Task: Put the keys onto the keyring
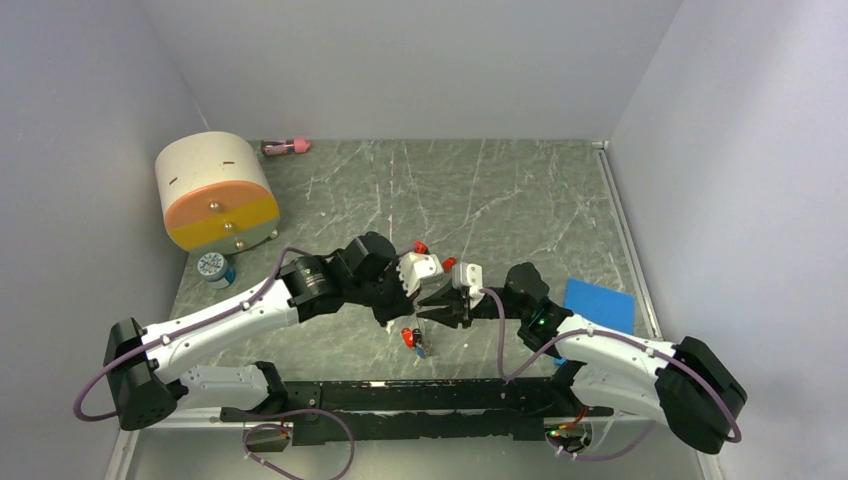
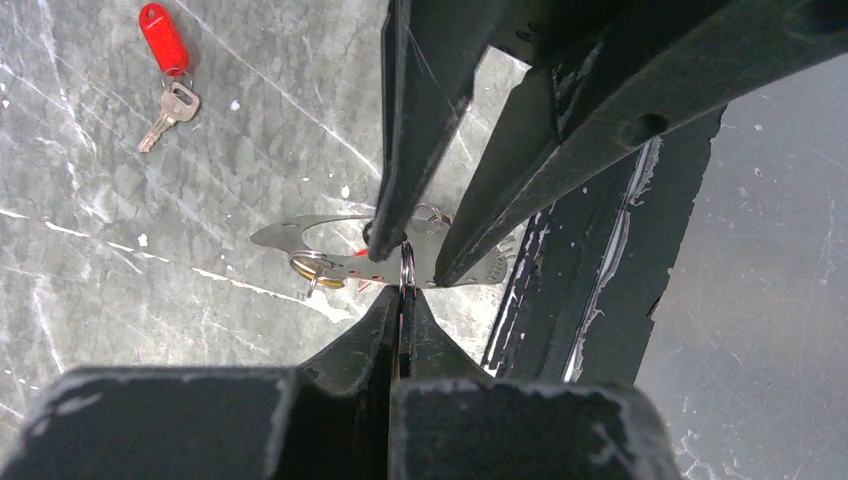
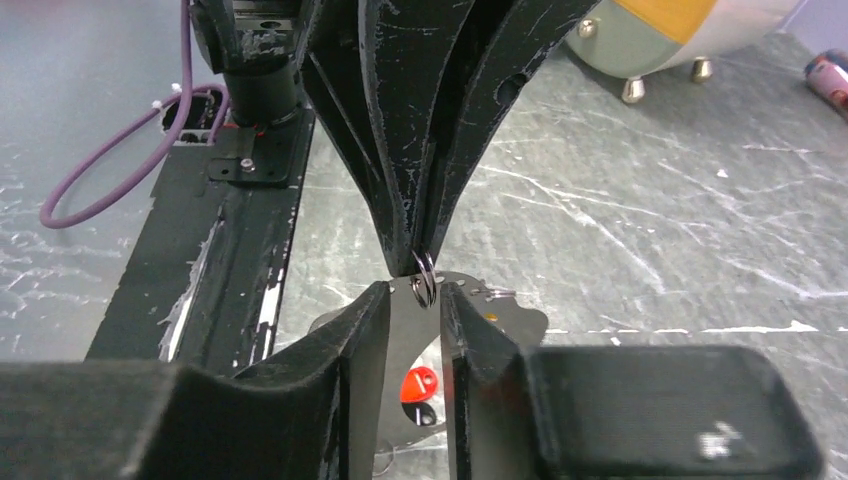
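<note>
Threading looks prepared: keyring (image 2: 300,235) is pinched tight in left gripper (image 2: 403,300); right gripper (image 3: 413,297) is held parted astride its ring. 1 loose key (image 2: 170,105) likely needs fetching next.

Our white-and-black left arm (image 1: 230,315) and right arm (image 1: 610,350) reach in from the lower corners of the top view, meeting tip to tip at centre. Our black two-finger left gripper (image 2: 403,295) is pinched tight on the thin silver keyring (image 2: 407,262). Our right gripper (image 3: 415,300) faces it, fingers slightly parted.
</note>
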Tool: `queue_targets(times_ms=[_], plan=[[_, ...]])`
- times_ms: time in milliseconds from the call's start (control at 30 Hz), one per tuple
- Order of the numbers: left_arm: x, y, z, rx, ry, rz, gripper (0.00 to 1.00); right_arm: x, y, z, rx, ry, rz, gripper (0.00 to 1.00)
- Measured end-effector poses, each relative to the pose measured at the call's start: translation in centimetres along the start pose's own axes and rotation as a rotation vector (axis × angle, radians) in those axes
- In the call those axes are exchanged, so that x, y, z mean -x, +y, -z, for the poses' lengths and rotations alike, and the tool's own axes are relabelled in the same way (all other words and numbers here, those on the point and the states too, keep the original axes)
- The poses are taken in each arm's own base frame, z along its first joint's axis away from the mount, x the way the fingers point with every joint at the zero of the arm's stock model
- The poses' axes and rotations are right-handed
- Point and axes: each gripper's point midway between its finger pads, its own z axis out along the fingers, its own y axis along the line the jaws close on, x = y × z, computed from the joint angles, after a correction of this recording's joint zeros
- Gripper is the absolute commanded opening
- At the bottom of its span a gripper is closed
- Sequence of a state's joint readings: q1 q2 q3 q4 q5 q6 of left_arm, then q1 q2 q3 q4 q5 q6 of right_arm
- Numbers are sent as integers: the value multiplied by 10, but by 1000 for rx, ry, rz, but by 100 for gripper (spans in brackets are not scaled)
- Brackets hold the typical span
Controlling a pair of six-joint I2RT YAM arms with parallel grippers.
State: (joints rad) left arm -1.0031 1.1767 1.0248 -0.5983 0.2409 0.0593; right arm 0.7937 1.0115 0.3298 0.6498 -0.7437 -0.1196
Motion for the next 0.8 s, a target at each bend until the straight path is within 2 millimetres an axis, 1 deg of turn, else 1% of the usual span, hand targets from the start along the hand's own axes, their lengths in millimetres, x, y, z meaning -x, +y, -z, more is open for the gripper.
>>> queue_targets(times_ms=[67,167,200,300,367,433,467,500,533,600,667,700,800], plan=[[0,0,-1,-2,-2,-1,3,-1,1,-3,11,3,-2,13],[-1,-2,0,-8,-6,-5,3,0,1,-5,15,3,-5,15],[-1,-2,0,-9,-7,-6,3,0,1,-5,17,4,-6,17],[-2,-3,0,-11,-11,-8,2,0,2,-5,19,2,-8,32],[-2,-3,1,-14,-12,-8,3,1,1,-5,16,-1,-8,36],[-2,-3,1,-15,-12,-9,2,2,0,-6,13,-4,-6,37],[-3,-4,1,-15,-12,-9,2,3,0,-6,12,-5,-5,35],[-2,-4,1,-16,-12,-9,3,3,0,-6,10,-5,-5,30],[-2,-4,1,-16,-13,-9,3,3,0,-6,10,-7,-4,22],[-3,-4,1,-16,-13,-10,3,4,0,-6,11,-10,2,0],[-2,-4,1,-15,-18,-11,2,7,0,-7,15,-16,4,0],[-3,-4,1,-15,-19,-13,4,7,1,-7,18,-15,-1,0],[-4,-4,2,-13,-25,-13,19,7,2,-8,27,-18,-10,0]])
